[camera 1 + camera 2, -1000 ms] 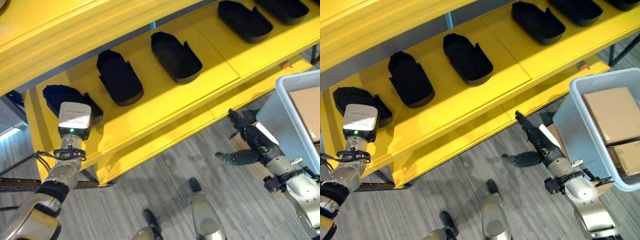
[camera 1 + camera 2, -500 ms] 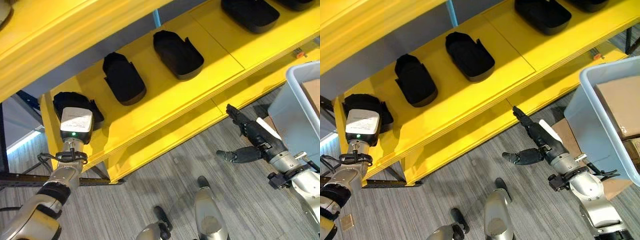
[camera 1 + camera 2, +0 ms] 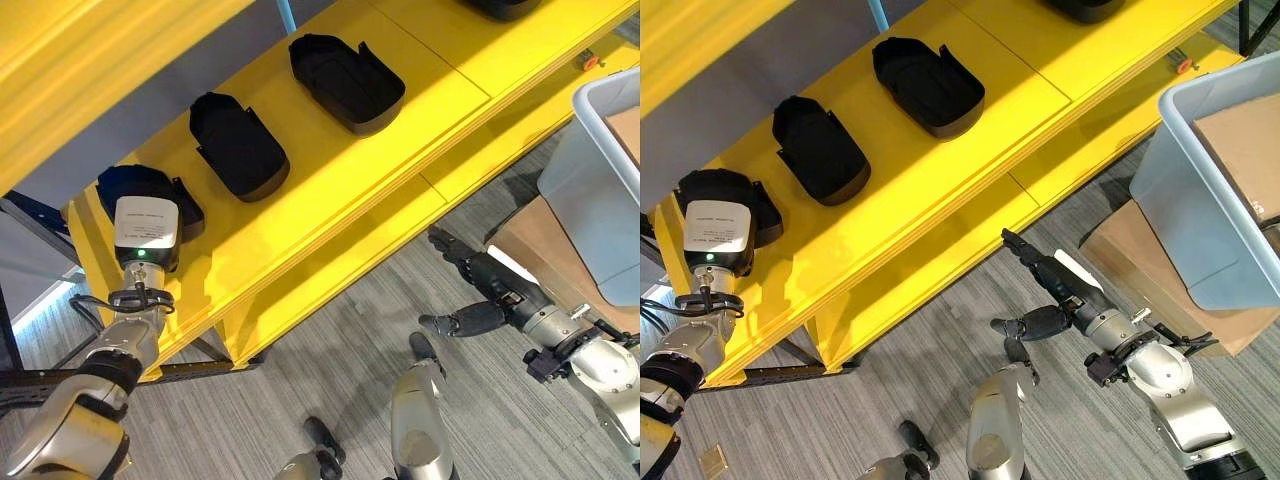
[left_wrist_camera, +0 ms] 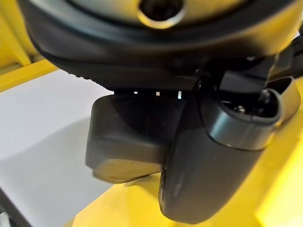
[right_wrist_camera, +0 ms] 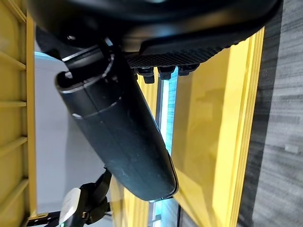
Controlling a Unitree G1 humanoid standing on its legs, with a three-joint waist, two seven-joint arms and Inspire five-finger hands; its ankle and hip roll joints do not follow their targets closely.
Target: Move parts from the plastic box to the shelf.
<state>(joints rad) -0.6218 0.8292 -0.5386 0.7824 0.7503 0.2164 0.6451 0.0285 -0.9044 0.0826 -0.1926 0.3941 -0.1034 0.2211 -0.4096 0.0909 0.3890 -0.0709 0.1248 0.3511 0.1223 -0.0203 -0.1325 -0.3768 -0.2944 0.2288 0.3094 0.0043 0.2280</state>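
Left robot hand (image 3: 147, 232) sits at the left edge of the frame, up on the yellow metal shelf (image 3: 330, 170), right at the leftmost black moulded plastic part (image 3: 130, 188). Its fingers are tucked behind the wrist unit, but its wrist view shows they're closed on that part.

Moving right along the shelf, a second black part (image 3: 238, 145) lies left of centre, and a third black part (image 3: 346, 84) lies at top centre, both flat on the yellow board and well apart from each other.

Right robot hand (image 3: 1050, 290) is lower right of centre, over the grey striped floor (image 3: 300, 370), below the shelf's front edge, fingers straight and thumb out, holding nothing.

Far right: pale blue-grey plastic box (image 3: 1200, 215) with a brown cardboard box (image 3: 1245, 145) inside, resting on another flat cardboard box (image 3: 1130, 260).
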